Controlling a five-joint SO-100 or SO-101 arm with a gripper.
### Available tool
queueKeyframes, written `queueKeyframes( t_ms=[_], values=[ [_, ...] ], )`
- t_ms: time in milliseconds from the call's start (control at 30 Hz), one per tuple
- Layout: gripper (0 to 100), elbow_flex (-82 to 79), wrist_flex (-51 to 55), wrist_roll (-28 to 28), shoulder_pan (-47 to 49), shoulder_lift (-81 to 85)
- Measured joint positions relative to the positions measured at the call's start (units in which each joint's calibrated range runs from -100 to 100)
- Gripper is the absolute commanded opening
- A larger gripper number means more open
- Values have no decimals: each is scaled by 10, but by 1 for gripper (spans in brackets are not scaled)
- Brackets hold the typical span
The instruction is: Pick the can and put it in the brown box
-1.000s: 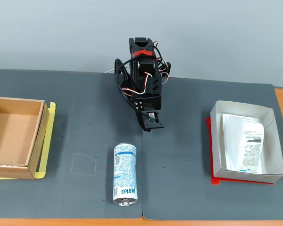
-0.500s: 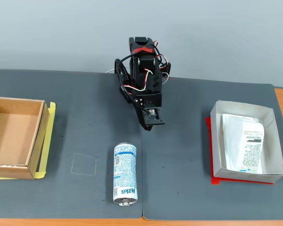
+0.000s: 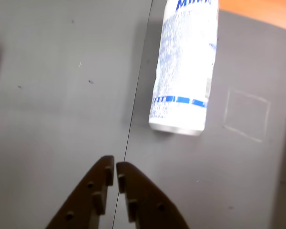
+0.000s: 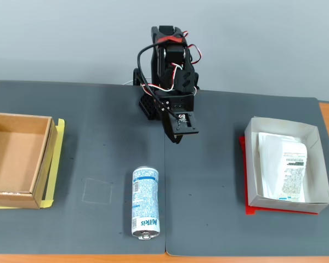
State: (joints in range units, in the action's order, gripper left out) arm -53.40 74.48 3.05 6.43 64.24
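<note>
While my claw point(image 3: 115, 168) hangs above the dark grey worktop point(image 4: 225, 208), its two brown fingers point(image 3: 133, 195) sit pressed almost together with only a thin slit between the tips, and they grip nothing. Seen from the wrist view, the can point(image 3: 183, 71) lies on its side ahead of me and a little to the right, apart from my fingertips, its plain white end nearest to me. From the fixed view, the can point(image 4: 146, 203) rests near the front edge of the worktop, its "Milkis" lettering toward that edge, well below my arm point(image 4: 170, 82). Over at the far left stands the brown box point(image 4: 19, 159), open and holding nothing. A white paper box point(image 4: 285, 164) with a printed packet point(image 4: 285, 167) sits at the right.
</note>
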Motion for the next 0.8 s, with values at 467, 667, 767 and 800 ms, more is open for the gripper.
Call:
queueKeyframes(
  t_ms=[467,667,767,800],
  values=[
    [2,322,-1,0,-13,-320],
    [2,409,-1,0,-33,-442],
    [2,444,-1,0,-38,-495],
    [2,454,-1,0,-40,-511]
  ],
)
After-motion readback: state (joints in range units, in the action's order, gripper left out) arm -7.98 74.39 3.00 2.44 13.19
